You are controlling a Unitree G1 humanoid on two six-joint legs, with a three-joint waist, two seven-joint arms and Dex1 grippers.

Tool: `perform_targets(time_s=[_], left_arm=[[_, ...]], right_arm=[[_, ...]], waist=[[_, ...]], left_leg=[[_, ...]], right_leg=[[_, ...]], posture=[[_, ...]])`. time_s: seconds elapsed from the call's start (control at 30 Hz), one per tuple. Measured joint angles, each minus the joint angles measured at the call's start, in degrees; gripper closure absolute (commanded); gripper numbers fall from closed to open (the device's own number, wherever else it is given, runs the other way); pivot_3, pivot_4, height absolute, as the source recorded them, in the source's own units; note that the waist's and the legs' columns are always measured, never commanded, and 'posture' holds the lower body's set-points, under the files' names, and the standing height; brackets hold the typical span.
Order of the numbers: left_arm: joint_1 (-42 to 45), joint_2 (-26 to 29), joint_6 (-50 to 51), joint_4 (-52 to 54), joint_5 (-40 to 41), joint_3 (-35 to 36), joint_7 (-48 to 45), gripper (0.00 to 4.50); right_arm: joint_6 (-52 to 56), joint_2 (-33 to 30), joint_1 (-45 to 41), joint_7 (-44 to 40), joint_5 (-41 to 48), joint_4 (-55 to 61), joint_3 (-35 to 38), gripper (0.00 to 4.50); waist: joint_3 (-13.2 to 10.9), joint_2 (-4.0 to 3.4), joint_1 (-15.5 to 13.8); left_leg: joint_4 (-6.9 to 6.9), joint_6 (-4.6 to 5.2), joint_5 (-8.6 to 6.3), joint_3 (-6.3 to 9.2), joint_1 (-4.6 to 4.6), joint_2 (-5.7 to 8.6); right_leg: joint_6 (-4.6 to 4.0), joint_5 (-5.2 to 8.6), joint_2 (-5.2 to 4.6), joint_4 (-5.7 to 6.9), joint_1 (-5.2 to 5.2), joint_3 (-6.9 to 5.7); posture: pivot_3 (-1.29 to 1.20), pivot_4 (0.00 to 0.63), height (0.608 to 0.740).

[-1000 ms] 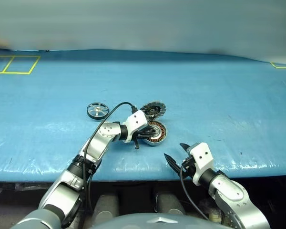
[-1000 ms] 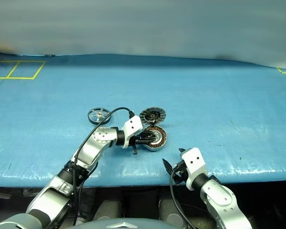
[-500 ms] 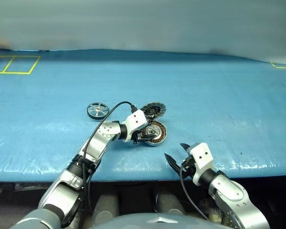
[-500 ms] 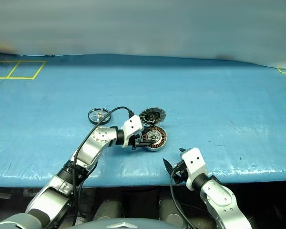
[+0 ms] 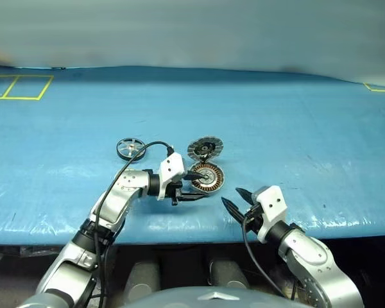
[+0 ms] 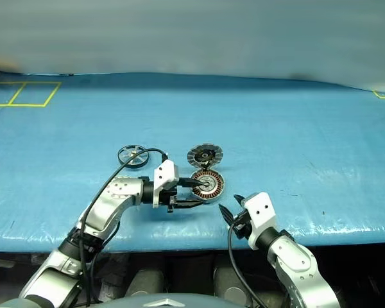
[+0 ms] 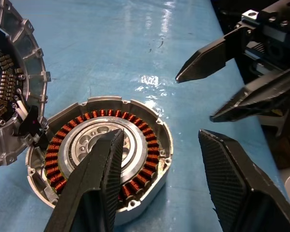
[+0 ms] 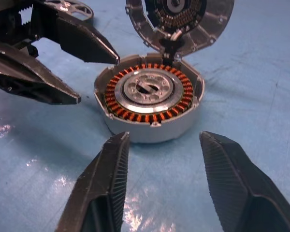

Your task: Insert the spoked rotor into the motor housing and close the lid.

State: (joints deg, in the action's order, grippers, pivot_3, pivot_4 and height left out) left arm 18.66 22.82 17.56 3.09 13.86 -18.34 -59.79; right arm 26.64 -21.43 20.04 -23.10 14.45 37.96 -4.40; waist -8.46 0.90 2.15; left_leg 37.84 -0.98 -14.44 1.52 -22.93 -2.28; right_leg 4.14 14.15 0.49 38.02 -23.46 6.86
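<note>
Left gripper [image 5: 194, 186]: jaws apart, holding nothing, moving just left of the motor housing [image 5: 207, 177], one finger tip reaching over its rim. Right gripper [image 5: 234, 201]: jaws also apart and empty, near side of the housing, to its right, close but not touching.

Head views: housing sits open on the blue table [image 5: 295, 128], copper coils up. Lid [image 5: 205, 148] tilted up on the far edge, inner face toward us; we judge it's propped open so the cavity stays free for the part. Spoked rotor [image 5: 131, 148] lies flat, well to the left of the housing and a bit farther, untouched. We reckon the insert step is not yet done.

Left wrist view: coils and silver centre partly hidden behind the left finger; nothing gripped. Lid at the housing's edge, hinge side. Right gripper's black tips visible beyond.

Right wrist view: housing centred past the open fingers [image 8: 106, 183], lid standing behind it. Our guess: right arm is lined up to steady the can while left fetches the rotor.
</note>
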Motion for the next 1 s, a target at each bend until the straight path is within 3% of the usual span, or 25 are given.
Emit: perform_targets(time_s=[0.17,0.53,1.0], left_arm=[[-2.6,1.5,0.3,0.4,1.4,4.6,1.8,1.88],[-11.1,2.9,-1.1,4.6,2.5,7.9,4.9,1.88],[-15.2,3.2,-1.1,8.3,2.6,8.3,8.3,1.88]], right_arm=[[0.0,-0.2,-7.1,-1.1,0.4,-0.4,-0.4,4.4],[0.1,0.0,-24.4,-5.7,-3.1,-19.4,-8.6,4.46],[-0.5,-2.8,-26.9,-10.8,-6.4,-22.4,-12.0,4.46]], waist=[[0.0,0.0,0.2],[0.0,0.01,0.1],[0.0,-0.01,0.1]], left_leg=[[0.06,0.0,0.0,-0.02,0.03,0.0],[-0.03,0.04,-0.03,-0.03,-0.02,0.0],[-0.01,0.05,-0.03,-0.04,0.01,-0.02]], right_leg=[[-0.06,0.02,0.01,0.01,0.02,0.02],[-0.27,-0.22,-0.01,-0.02,-0.04,0.0],[-0.21,-0.19,0.01,-0.01,-0.04,-0.01]], posture=[[0.0,0.15,0.74],[0.0,0.15,0.74],[0.0,0.15,0.74]])
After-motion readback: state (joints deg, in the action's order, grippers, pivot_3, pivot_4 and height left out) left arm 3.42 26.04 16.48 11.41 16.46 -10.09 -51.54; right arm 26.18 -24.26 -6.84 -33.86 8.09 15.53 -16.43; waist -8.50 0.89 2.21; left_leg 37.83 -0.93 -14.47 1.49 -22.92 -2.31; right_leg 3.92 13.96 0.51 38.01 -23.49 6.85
